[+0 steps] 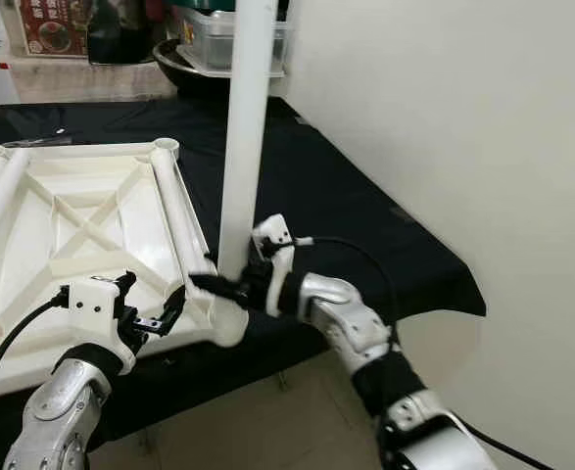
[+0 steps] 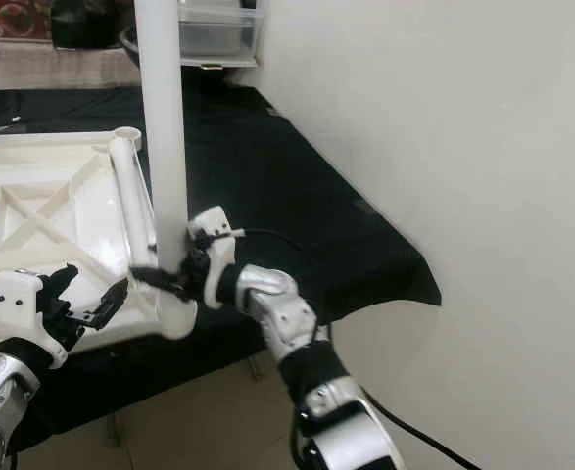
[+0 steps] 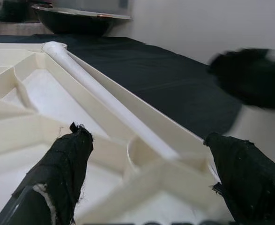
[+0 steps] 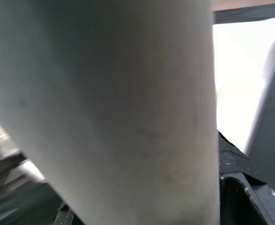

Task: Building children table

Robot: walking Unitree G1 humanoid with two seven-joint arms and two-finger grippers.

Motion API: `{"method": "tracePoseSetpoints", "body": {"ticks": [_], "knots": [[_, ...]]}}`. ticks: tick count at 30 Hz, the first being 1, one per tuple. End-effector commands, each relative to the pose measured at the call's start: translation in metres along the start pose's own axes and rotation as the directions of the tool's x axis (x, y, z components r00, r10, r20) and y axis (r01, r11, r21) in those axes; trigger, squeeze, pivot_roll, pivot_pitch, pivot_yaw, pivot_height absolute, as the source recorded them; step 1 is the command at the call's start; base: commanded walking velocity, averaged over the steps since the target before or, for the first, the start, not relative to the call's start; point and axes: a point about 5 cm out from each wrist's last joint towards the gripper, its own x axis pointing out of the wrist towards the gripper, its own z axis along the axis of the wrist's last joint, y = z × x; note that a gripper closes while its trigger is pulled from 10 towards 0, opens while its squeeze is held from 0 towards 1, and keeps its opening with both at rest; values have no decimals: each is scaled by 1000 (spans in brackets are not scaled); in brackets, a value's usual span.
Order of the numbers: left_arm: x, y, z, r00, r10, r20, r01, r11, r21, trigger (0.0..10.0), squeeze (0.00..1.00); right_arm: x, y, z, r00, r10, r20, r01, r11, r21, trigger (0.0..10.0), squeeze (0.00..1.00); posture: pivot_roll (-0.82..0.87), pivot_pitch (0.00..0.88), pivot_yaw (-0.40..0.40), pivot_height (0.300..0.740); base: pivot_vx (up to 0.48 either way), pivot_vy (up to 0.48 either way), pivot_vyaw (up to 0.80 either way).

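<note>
Leg upright over the corner socket – right gripper held it.
The right gripper (image 1: 230, 286) clamped the white table leg (image 1: 246, 127), long axis vertical, at the tabletop's (image 1: 71, 235) near right corner; left gripper (image 1: 165, 315) spread wide beside it.

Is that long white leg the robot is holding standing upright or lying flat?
Upright. The white leg rises almost vertically from the near corner of the upside-down tabletop, with the right tool clamped near its base.

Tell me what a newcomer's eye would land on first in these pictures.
First, the tall white table leg standing upright at the near right corner of the upside-down white tabletop, with the right gripper clamped around its lower end. Next, the left gripper, open, reaching at that same corner from the left. All of it lies on a black cloth beside a pale wall.
</note>
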Motion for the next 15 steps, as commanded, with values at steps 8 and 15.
{"method": "tracePoseSetpoints", "body": {"ticks": [8,15], "knots": [[-3,-1,-2,1000,-1,-3,1,1000,-11,10000,0,-42,-53,-31,680,-710,-181,728,683,56,0,0,203,0,-161,740,0,0,0],[-2,-1,-3,1000,-7,-9,7,1000,-10,10000,0,-15,-21,-15,902,-431,-35,432,893,126,10000,1000,203,0,-158,740,0,0,0]]}}
